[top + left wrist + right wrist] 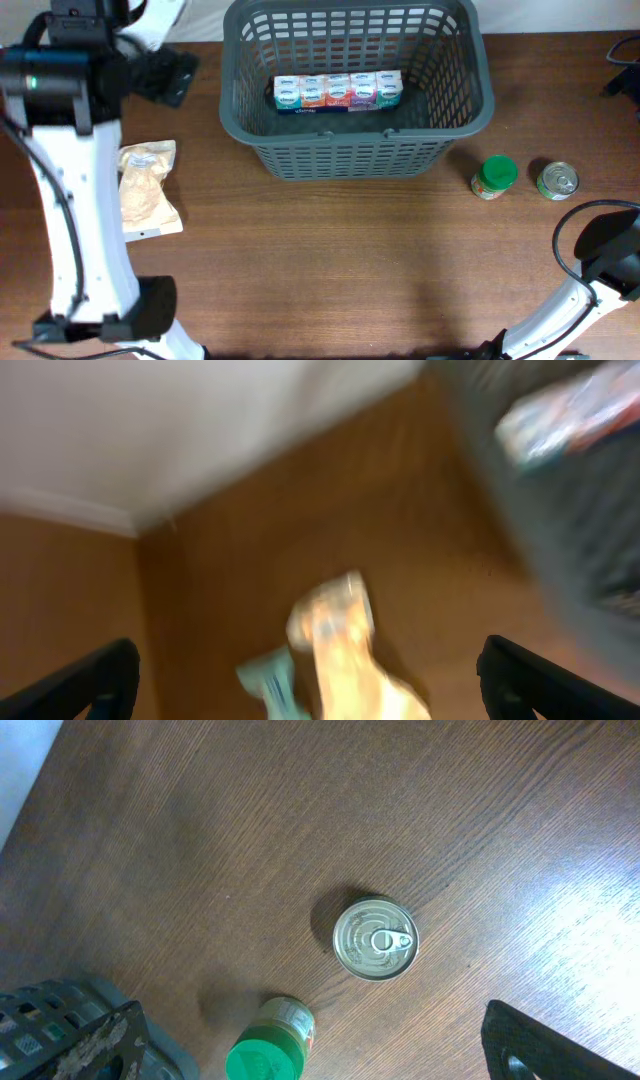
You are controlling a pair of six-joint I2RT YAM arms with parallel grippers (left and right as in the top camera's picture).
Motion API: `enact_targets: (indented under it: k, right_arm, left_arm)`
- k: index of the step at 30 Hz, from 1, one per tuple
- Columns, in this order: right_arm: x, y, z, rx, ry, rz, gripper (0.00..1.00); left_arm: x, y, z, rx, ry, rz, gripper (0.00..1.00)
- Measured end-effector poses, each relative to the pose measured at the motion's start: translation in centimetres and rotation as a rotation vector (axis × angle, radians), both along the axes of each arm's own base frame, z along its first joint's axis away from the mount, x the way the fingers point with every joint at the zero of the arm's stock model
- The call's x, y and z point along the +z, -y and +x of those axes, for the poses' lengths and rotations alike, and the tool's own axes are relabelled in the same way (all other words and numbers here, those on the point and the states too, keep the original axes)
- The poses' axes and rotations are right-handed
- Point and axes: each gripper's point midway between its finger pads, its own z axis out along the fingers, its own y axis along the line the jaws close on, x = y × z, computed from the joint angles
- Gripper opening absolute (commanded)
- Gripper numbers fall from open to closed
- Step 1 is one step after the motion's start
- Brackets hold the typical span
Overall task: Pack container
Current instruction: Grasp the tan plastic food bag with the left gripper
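Packing partway: container [355,150] upper centre on table, tissue pack [338,91] inside. Left fingers [100,675] apart above bag [147,185] at left; right fingers [520,1040] apart near tin [374,938]. Next, probably: lowering onto bag, closing.

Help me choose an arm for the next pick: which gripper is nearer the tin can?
Right. The right gripper hangs above the table with the tin can centred in its view. The left gripper is left of the basket, near the snack bag.
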Motion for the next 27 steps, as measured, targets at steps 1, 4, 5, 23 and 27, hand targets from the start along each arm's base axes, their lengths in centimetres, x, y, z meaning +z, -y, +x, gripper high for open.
enact_targets:
  k: [1, 4, 5, 23, 27]
  right_arm:
    - [0.0, 0.0, 0.0, 0.0, 0.0, 0.0, 0.99]
    - [0.0, 0.0, 0.0, 0.0, 0.0, -0.001, 0.99]
    - [0.0, 0.0, 0.0, 0.0, -0.001, 0.001, 0.99]
    - [0.0, 0.0, 0.0, -0.001, -0.001, -0.002, 0.99]
    - [0.0, 0.0, 0.0, -0.001, -0.001, -0.002, 0.99]
  left_arm:
    - [-1.7, -1.1, 0.0, 0.041, -0.046, -0.011, 0.99]
    - [-8.1, -5.1, -0.4, 0.184, -0.198, -0.054, 0.99]
    - [-10.1, -6.4, -0.6, 0.227, -0.234, -0.065, 0.99]
    - [-31.5, -13.8, -3.5, 0.484, -0.594, -0.369, 0.99]
    - [-33.0, -13.7, -3.5, 0.486, -0.62, -0.38, 0.99]
